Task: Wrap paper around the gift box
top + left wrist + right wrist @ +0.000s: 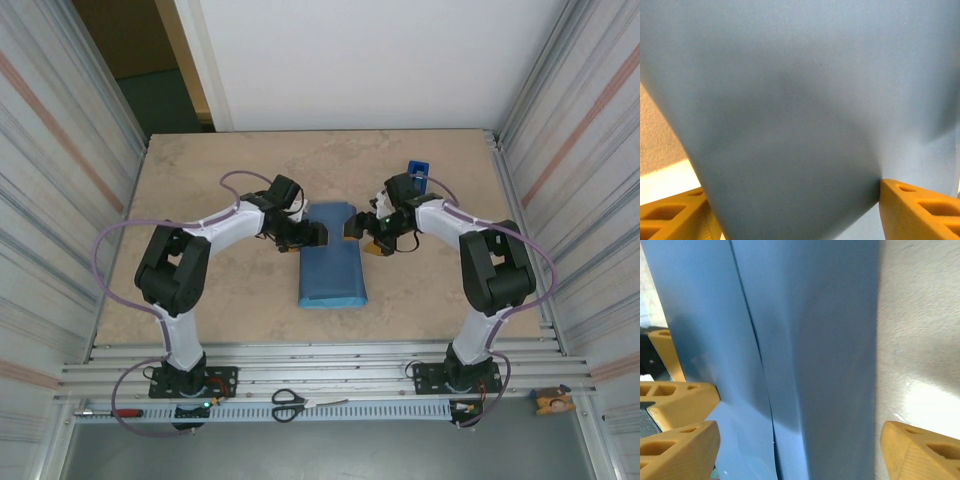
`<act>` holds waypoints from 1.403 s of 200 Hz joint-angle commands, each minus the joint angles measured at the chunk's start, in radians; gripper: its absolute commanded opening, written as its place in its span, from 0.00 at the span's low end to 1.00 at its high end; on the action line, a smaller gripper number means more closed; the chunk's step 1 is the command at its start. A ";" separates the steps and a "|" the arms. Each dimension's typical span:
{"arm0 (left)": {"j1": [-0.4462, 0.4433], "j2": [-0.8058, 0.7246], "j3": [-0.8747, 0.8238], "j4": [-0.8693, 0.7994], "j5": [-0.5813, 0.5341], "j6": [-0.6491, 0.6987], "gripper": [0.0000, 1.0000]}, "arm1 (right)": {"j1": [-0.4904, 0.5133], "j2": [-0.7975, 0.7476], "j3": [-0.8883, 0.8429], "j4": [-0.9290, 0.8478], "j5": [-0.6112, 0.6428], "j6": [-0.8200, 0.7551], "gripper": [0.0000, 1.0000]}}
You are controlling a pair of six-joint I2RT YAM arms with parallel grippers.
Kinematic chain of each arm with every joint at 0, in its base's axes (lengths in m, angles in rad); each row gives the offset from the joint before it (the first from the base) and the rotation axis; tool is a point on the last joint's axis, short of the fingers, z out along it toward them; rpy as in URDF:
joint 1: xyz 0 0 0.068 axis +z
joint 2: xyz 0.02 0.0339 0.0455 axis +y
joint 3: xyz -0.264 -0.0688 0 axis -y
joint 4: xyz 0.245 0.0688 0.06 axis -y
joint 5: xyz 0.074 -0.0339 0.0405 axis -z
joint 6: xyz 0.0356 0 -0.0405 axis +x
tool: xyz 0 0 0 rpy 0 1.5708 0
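The blue paper lies folded into a long bundle at the table's middle, and the orange gift box is hidden, no orange showing through the folds. My left gripper meets the bundle's far end from the left. It is open, the paper bulging between its orange fingers. Opposite it, my right gripper is open too, its fingers straddling the far end, where one paper edge overlaps along a seam. The left gripper's fingertips touch the paper's other side.
A small blue tape dispenser stands behind the right gripper. Scissors and a red-handled screwdriver lie on the metal rail at the near edge. Corrugated metal walls close both sides of the tan table.
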 commanded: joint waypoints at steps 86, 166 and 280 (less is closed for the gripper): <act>-0.011 -0.015 0.033 -0.094 -0.014 0.019 0.85 | 0.015 0.059 -0.105 -0.042 0.101 -0.025 0.60; -0.016 -0.116 -0.112 0.077 0.002 -0.104 0.97 | 0.016 0.063 -0.109 -0.025 0.090 -0.006 0.60; -0.030 -0.065 -0.140 0.121 0.006 -0.128 0.91 | 0.017 0.082 -0.109 -0.011 0.084 -0.002 0.61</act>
